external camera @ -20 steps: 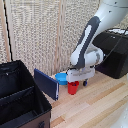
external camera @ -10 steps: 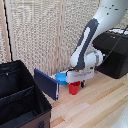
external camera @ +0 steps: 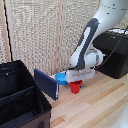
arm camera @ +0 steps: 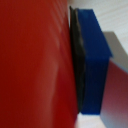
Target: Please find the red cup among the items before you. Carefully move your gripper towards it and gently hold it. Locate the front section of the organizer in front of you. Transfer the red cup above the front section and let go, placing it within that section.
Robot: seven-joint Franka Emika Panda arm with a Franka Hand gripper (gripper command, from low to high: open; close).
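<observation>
The red cup [external camera: 75, 88] stands on the wooden table just right of the blue bowl in the exterior view. My gripper [external camera: 76, 81] reaches down onto it from above, fingers around its rim. In the wrist view the red cup [arm camera: 35, 65] fills most of the picture, and one dark-blue finger [arm camera: 95, 60] presses its black pad against the cup's wall. The other finger is hidden. I cannot tell if the cup is off the table. The black organizer [external camera: 44, 102] sits at the exterior view's lower left, its front section [external camera: 20, 109] open and nearest the camera.
A shallow blue bowl [external camera: 61, 77] sits beside the cup. A dark-blue flat panel [external camera: 47, 83] stands between the cup and the organizer. A black boxy appliance [external camera: 116, 52] is at the exterior view's right. A slatted wall runs behind.
My gripper has closed. The red cup has shifted very slightly toward the exterior view's right.
</observation>
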